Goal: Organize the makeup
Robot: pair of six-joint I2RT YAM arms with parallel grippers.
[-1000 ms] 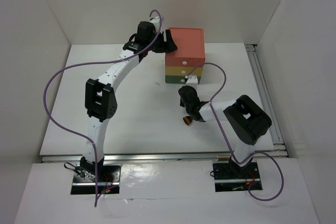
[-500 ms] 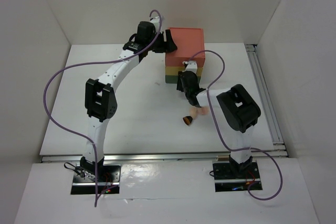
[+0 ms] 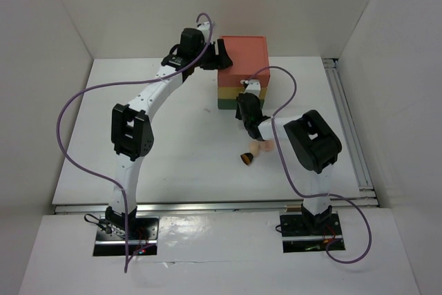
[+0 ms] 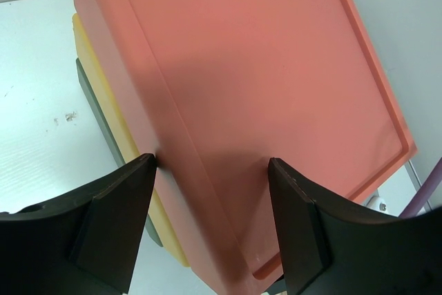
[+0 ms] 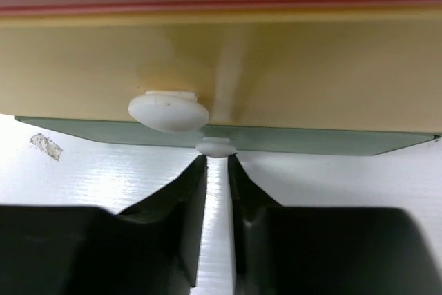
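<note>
The drawer box (image 3: 245,60), coral over yellow over green, stands at the back of the table. My left gripper (image 3: 222,55) is open wide around the box's left top edge, near the front corner; its left fingertip (image 4: 141,170) touches the coral side wall. My right gripper (image 3: 243,103) is at the box's front, its jaws a narrow slit apart with nothing between them. Its tips (image 5: 217,159) meet the lower edge of the green drawer's small white knob (image 5: 216,146). Of the makeup, a brown brush (image 3: 246,159) and a peach sponge (image 3: 262,146) lie on the table near my right arm.
The yellow drawer (image 5: 324,74) carries a larger white knob (image 5: 168,110) just up and left of my right fingertips. All the drawers look shut. White walls close in the table (image 3: 173,150), and a rail (image 3: 345,115) runs down its right edge.
My right gripper has left the brush and moved up to the front of the drawer box, uncovering the peach sponge. The left arm has not moved.
</note>
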